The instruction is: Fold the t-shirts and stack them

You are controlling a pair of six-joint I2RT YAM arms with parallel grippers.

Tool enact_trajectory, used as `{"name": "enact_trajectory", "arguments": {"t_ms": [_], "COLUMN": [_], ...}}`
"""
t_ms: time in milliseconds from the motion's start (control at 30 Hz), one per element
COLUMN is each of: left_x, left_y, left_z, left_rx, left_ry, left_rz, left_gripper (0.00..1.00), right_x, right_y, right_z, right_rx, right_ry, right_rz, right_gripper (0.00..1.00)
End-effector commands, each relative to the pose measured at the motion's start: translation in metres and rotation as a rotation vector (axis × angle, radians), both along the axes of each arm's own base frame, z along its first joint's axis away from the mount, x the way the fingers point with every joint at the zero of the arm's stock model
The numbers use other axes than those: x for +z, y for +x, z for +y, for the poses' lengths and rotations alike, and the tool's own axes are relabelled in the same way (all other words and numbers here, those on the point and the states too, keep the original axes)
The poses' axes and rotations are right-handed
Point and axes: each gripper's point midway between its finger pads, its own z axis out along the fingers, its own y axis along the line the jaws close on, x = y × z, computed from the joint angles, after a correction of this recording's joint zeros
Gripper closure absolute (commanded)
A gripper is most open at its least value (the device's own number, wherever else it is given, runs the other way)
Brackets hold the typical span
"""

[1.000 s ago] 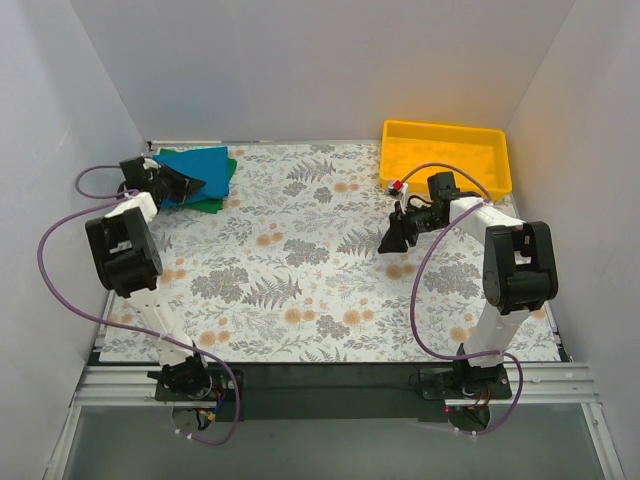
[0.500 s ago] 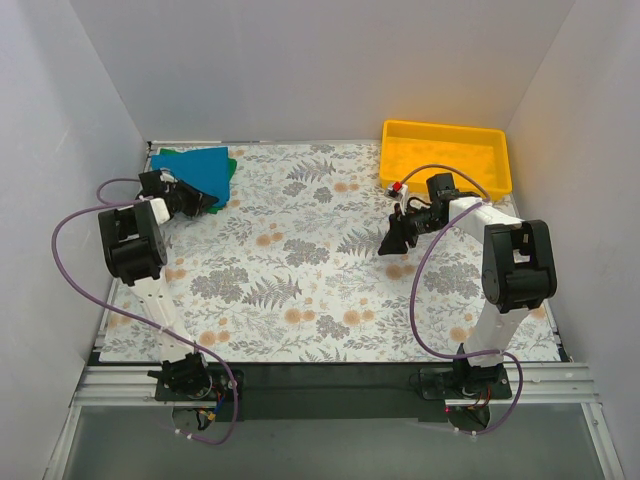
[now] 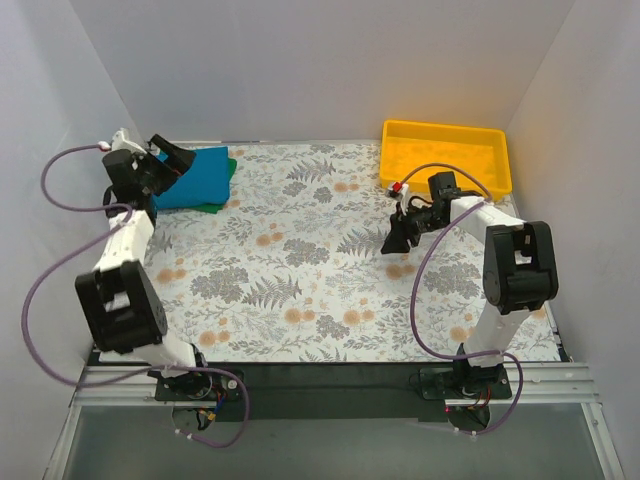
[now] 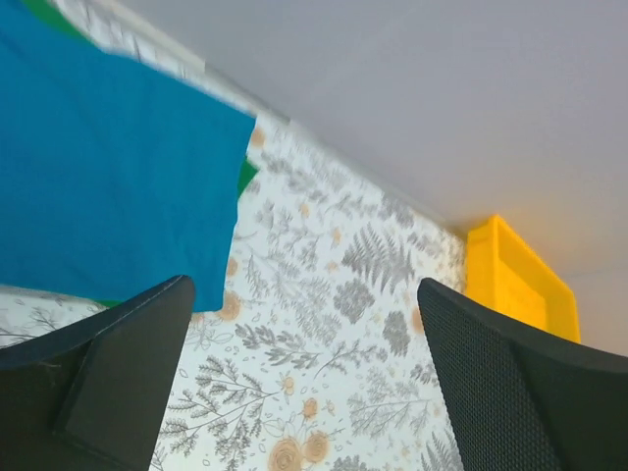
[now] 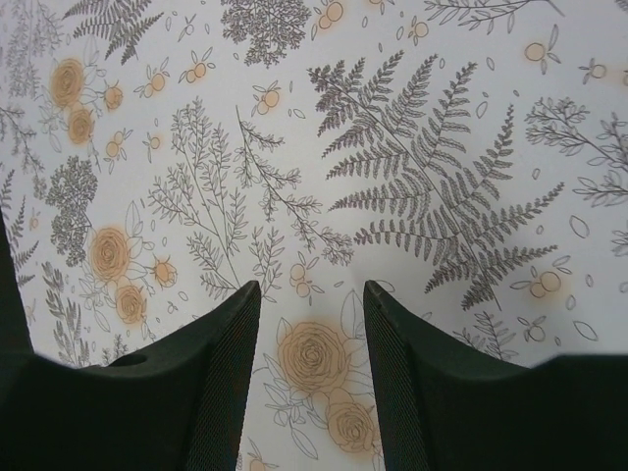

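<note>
The teal-blue t-shirt (image 3: 200, 176) lies folded flat at the far left corner of the mat, on top of the green t-shirt (image 3: 214, 206), which shows only as slivers along its edges. In the left wrist view the blue t-shirt (image 4: 98, 186) fills the upper left, with a green t-shirt (image 4: 245, 178) edge beside it. My left gripper (image 3: 175, 158) is raised over the stack's left end, open (image 4: 304, 287) and holding nothing. My right gripper (image 3: 393, 243) hovers low over the mat at the right, jaws open (image 5: 311, 289) with only the flower print between them.
A yellow tray (image 3: 440, 127) stands at the far right corner, also seen in the left wrist view as the yellow tray (image 4: 510, 275). White walls close in the left, back and right sides. The floral mat (image 3: 300, 260) covers the table.
My left gripper has opened, let go of the blue t-shirt and lifted up and back to the left. The shirt now lies flat. The right arm has not moved.
</note>
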Motion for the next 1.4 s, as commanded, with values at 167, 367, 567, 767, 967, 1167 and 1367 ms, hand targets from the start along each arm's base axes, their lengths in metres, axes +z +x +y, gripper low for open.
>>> {"name": "enact_trajectory", "arguments": {"t_ms": [167, 367, 567, 767, 967, 1167, 1367], "left_x": [-0.018, -0.025, -0.027, -0.031, -0.031, -0.033, -0.034], "left_y": [-0.093, -0.129, -0.158, -0.168, -0.170, -0.170, -0.169], "left_z": [-0.010, -0.079, -0.097, -0.104, -0.103, -0.103, -0.103], "left_rx": [0.006, -0.208, -0.242, -0.258, -0.241, -0.237, -0.237], "left_ry": [0.056, 0.190, 0.233, 0.214, 0.231, 0.237, 0.237], "left_rz": [0.031, 0.066, 0.017, -0.008, -0.014, -0.010, -0.007], "left_gripper": [0.08, 0.10, 0.07, 0.06, 0.05, 0.05, 0.05], "right_x": [0.050, 0.088, 0.143, 0.143, 0.119, 0.108, 0.100], "right_y": [0.014, 0.029, 0.032, 0.016, 0.000, -0.008, -0.011], "right_z": [-0.033, -0.090, -0.191, -0.228, -0.235, -0.235, -0.238], "right_rx": [-0.083, -0.411, -1.124, -1.341, -1.384, -1.385, -1.391], "right_ry": [-0.052, -0.189, -0.173, -0.252, -0.289, -0.281, -0.284], "right_rz": [-0.224, -0.465, -0.562, -0.598, -0.576, -0.570, -0.555], "right_gripper": [0.43, 0.22, 0.02, 0.02, 0.02, 0.02, 0.02]}}
